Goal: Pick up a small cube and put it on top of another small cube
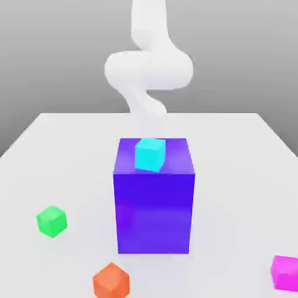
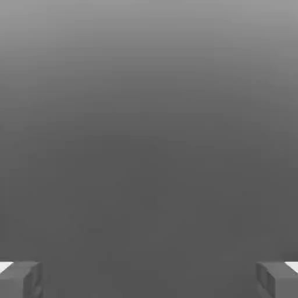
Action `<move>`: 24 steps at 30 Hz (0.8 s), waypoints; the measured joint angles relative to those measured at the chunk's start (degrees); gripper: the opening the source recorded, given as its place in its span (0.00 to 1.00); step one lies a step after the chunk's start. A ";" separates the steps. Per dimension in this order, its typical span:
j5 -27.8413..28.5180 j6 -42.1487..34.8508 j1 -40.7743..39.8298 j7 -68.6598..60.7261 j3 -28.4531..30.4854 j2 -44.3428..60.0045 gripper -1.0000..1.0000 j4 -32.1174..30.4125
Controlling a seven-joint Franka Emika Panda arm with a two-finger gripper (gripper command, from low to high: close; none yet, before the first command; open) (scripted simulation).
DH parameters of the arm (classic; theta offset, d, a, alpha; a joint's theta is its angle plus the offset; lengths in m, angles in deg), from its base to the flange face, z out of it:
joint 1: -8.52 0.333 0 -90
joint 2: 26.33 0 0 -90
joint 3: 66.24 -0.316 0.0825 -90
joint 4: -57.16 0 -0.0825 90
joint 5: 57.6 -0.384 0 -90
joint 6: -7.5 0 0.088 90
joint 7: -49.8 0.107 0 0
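Pink cube waits out at the edge

My fingers (image 2: 33, 279) stand wide apart, nothing between them. The pink cube (image 1: 285, 273) sits on the table (image 1: 233, 192), at the exterior view's far right, near the front. The big blue block (image 1: 153, 212) is my worry: a low sweep towards the cube could clip it and topple the cyan cube (image 1: 150, 155) on top. A hasty, off-centre grasp might nudge the pink one away. I see no containers.

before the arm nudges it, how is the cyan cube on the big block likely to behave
The cyan cube looks rigid, with crisp edges, so it probably won't squash. Its flat faces suggest sliding rather than rolling. Perched atop the blue-violet block, it could drop if pushed far.
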 joint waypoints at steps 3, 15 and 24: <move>-1.06 1.90 3.63 -5.56 0.53 6.56 0.50 0.15; -4.78 9.06 13.60 -26.56 -1.62 31.55 0.50 0.76; -1.42 14.69 19.61 -37.96 -4.97 50.13 0.50 1.12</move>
